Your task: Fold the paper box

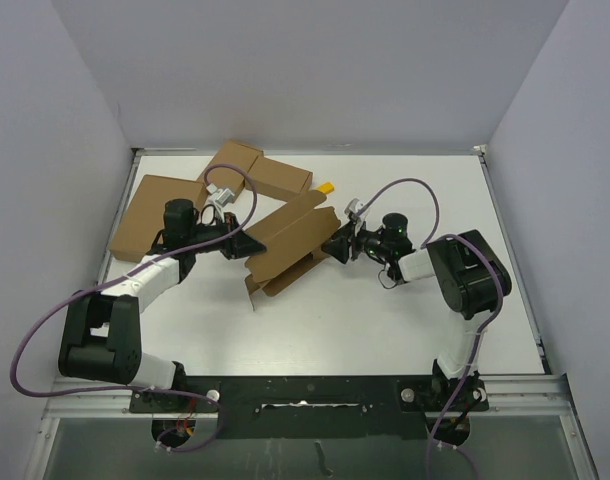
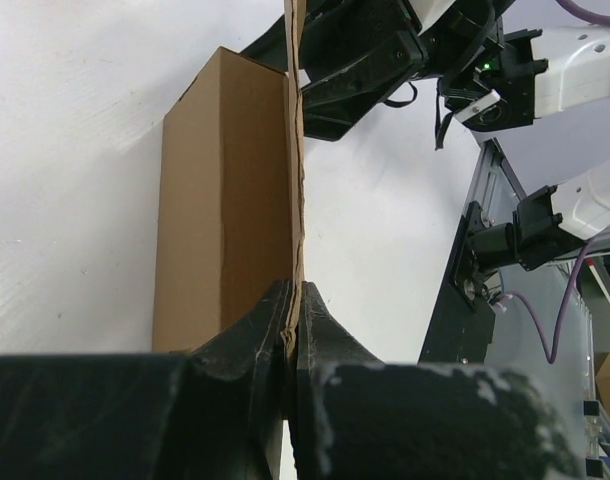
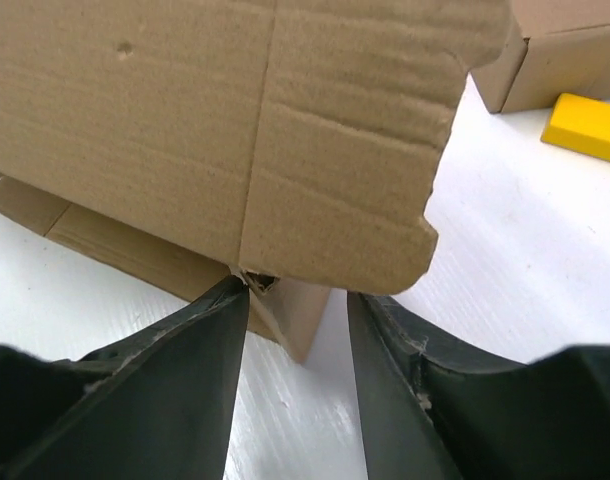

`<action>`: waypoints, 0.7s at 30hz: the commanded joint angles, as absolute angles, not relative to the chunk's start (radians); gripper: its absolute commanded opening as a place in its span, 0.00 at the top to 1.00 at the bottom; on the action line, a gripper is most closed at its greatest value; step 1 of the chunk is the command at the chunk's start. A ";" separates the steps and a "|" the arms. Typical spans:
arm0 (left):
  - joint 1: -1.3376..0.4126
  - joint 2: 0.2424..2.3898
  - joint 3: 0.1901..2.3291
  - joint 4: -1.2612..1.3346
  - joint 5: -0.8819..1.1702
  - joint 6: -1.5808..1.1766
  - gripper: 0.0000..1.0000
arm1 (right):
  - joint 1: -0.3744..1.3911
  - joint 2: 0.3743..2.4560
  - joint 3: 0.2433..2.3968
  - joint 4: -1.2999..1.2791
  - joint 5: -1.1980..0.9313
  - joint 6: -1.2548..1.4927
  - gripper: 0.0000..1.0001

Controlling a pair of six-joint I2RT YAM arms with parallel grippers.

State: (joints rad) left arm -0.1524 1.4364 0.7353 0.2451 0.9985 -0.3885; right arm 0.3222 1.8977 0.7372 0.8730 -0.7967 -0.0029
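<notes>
A brown cardboard box (image 1: 290, 243), part folded, lies in the middle of the table between both arms. My left gripper (image 1: 247, 245) is shut on a thin edge of the box's wall (image 2: 294, 200), which runs upright between the jaws. My right gripper (image 1: 337, 245) is open at the box's right end. In the right wrist view a flap (image 3: 285, 140) hangs in front of and above the jaws, and a lower cardboard corner (image 3: 300, 320) sits in the gap, touching the left finger (image 3: 200, 340).
Flat and folded cardboard pieces (image 1: 150, 215) and another box (image 1: 280, 178) lie at the back left. A small yellow block (image 1: 326, 187) sits behind the box, also in the right wrist view (image 3: 585, 128). The table's metal rail (image 1: 305, 390) runs along the near edge.
</notes>
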 commanded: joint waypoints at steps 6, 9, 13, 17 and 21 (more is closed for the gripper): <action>-0.164 1.425 0.747 0.312 1.036 -0.392 1.00 | 0.337 1.941 0.771 1.003 -0.795 0.018 0.56; -0.164 1.423 0.744 0.329 1.037 -0.405 1.00 | 0.345 1.935 0.770 0.991 -0.776 0.006 0.61; -0.163 1.416 0.738 0.364 1.040 -0.425 1.00 | 0.353 1.927 0.769 0.977 -0.759 -0.014 0.73; -0.159 1.387 0.720 0.412 1.018 -0.444 1.00 | 0.355 1.879 0.778 0.909 -0.753 -0.060 0.93; -0.151 1.345 0.698 0.455 0.980 -0.459 1.00 | 0.358 1.811 0.853 0.697 -0.736 -0.090 1.00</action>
State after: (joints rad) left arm -0.1581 1.4330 0.7101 0.3443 1.0008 -0.4435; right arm 0.3485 1.9194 0.7643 0.8440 -0.7464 -0.0422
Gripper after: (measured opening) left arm 0.016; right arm 0.071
